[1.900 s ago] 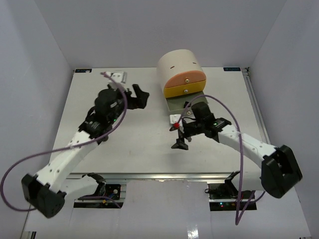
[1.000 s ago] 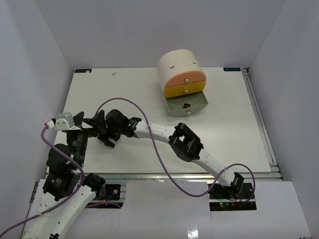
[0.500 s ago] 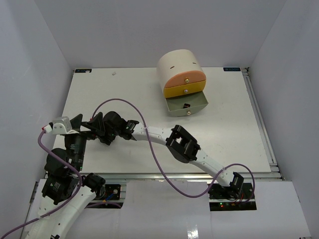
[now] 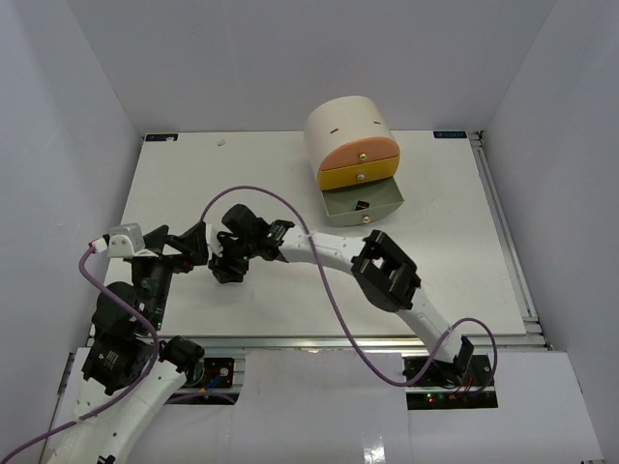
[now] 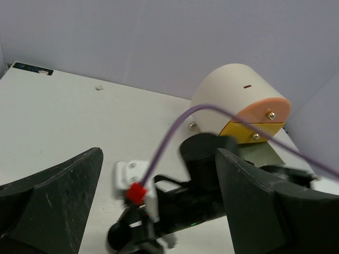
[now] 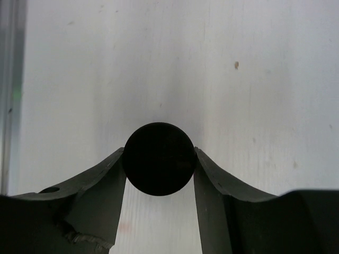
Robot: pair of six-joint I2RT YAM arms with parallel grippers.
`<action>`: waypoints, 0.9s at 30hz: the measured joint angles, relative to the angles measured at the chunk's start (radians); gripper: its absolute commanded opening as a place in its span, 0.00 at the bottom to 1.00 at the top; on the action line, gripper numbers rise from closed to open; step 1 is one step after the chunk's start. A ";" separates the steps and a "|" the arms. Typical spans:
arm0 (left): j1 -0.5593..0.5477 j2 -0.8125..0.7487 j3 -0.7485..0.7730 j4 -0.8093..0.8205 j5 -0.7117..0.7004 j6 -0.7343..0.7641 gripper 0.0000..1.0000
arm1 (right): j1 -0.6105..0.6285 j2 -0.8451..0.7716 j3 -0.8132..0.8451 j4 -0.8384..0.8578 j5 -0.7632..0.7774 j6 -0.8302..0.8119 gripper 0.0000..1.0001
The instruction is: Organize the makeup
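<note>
At the near edge, well in front of the cream drawer box (image 4: 343,121), the right arm stretches from its base leftward across the table (image 4: 435,261). Its purple cable (image 4: 319,280) loops over the same stretch and, in the left wrist view, cuts across the face of the box.

The left gripper (image 5: 159,156) sits to the near left of the box, its fingers (image 5: 58,196) spread as wide as they go and closed on nothing. The right arm's wrist fills the space ahead of them and blocks much of the table beyond.

The right gripper (image 6: 159,150) is just beside it, also near-left of the box and well apart from it. Its fingers (image 6: 103,180) are partly closed and press on both sides of a small black jar (image 6: 159,166) over the bare tabletop. From above, the gripper hides the jar completely — but the right wrist view shows it, as a plain dark disc with no detail.

On the box, the orange drawer (image 4: 360,153) and yellow drawer (image 4: 358,176) are closed; the grey drawer (image 4: 387,198) below them is pulled out, with a small dark item (image 4: 361,205) inside, too small to identify.

Left of the box, near the far edge, lies a pale speck (image 4: 221,142).
</note>
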 measured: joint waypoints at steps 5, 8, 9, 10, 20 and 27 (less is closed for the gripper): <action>0.000 0.057 0.009 -0.002 0.073 -0.023 0.98 | -0.159 -0.453 -0.336 -0.038 -0.105 -0.115 0.08; 0.000 0.140 0.020 0.013 0.152 -0.038 0.98 | -0.301 -0.705 -0.490 -0.018 -0.101 -0.135 0.08; 0.000 0.175 0.020 0.019 0.183 -0.042 0.98 | -0.349 -0.765 -0.529 -0.007 -0.094 -0.133 0.08; 0.000 0.216 0.021 0.027 0.214 -0.046 0.98 | -0.395 -0.812 -0.566 0.007 -0.081 -0.127 0.08; 0.000 0.697 0.028 0.121 0.531 -0.060 0.98 | -0.678 -0.859 -0.833 0.146 0.140 0.025 0.08; 0.000 0.735 0.023 0.158 0.577 -0.030 0.98 | -0.671 -0.736 -0.790 0.242 0.207 0.111 0.24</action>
